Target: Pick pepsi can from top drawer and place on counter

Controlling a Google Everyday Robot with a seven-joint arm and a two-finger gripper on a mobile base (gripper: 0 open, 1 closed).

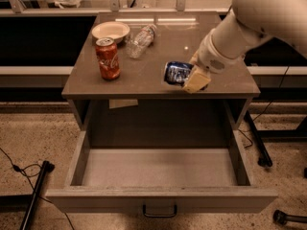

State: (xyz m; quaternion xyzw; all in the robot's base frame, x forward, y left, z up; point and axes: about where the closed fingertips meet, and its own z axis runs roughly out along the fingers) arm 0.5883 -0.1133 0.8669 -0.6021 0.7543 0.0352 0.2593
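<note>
— What is seen on the counter (144,78)?
— A red can (107,58) is stood at 8 o'clock. A bowl (111,31) is set at 10, and a clear bottle (140,40) is laid at 11.
— And the gripper (186,78)?
— It is closed on the pepsi can (175,73), which is held tilted over the counter at 4 o'clock. The top drawer (158,169) is pulled open below, and a speckled floor (29,138) is seen around.

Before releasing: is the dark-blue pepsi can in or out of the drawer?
Out. The claw holds the dark-blue aluminium pepsi can sideways over the glossy grey-brown counter, beyond the open grey top drawer.
</note>
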